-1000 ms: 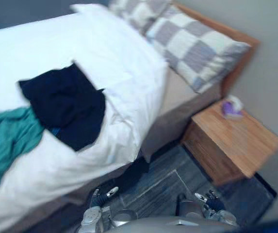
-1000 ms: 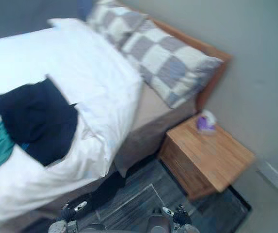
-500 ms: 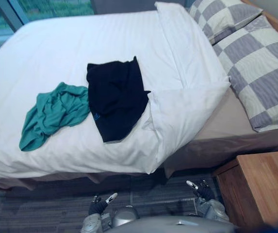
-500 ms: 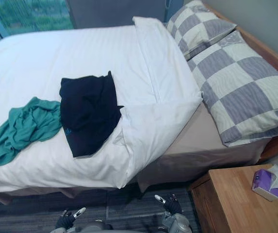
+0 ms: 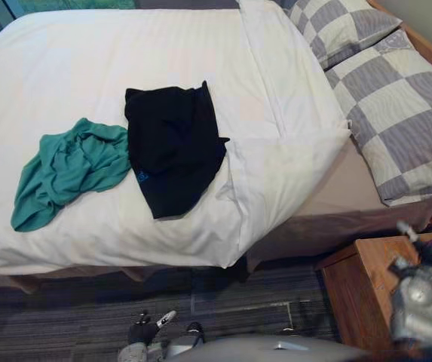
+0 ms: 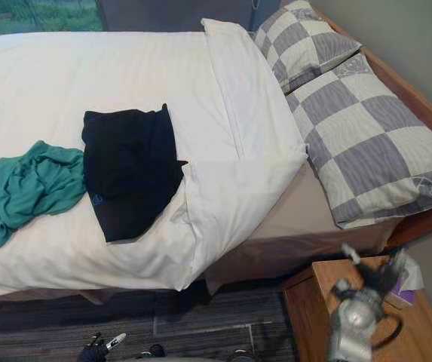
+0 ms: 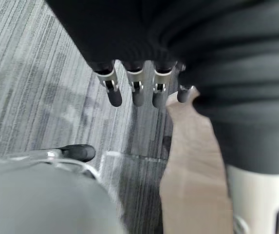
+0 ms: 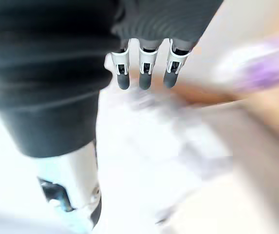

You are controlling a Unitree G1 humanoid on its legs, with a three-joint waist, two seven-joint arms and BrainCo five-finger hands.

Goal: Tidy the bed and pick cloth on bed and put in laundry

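Clothes lie on the white bed (image 5: 65, 60): a crumpled green cloth (image 5: 68, 167) at the left, its edge touching a black cloth (image 5: 172, 147) spread beside it. Below the bed's near edge the left hand (image 5: 146, 332) hangs over the carpet, fingers (image 7: 137, 92) straight and empty. Further right the duvet corner (image 5: 291, 173) is folded back beside two checked pillows (image 5: 396, 128). Over the wooden nightstand (image 5: 351, 290) the blurred right hand (image 6: 355, 309) shows near a purple tissue box (image 6: 405, 285), fingers (image 8: 146, 73) straight, holding nothing.
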